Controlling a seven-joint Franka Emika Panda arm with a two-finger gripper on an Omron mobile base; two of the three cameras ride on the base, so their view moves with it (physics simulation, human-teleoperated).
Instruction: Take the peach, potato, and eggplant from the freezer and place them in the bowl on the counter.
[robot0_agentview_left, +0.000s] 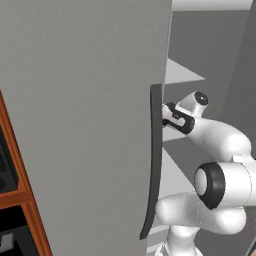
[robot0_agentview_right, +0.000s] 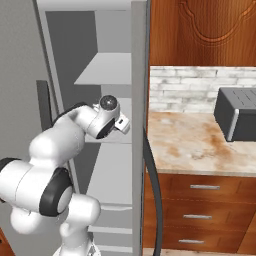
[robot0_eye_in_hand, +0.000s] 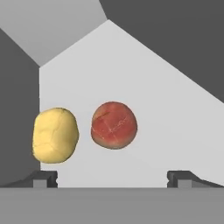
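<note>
I have the arm reaching into the open freezer, its gripper spread wide with nothing between the fingers. In the hand view the peach and potato lie side by side on a pale shelf, apart, the potato left. The counter lies right of the freezer.

A home kitchen: open grey freezer with pale shelves, marbled beige counter over wooden drawers, white brick backsplash, wooden cabinet, dark toaster at the counter's right edge.
</note>
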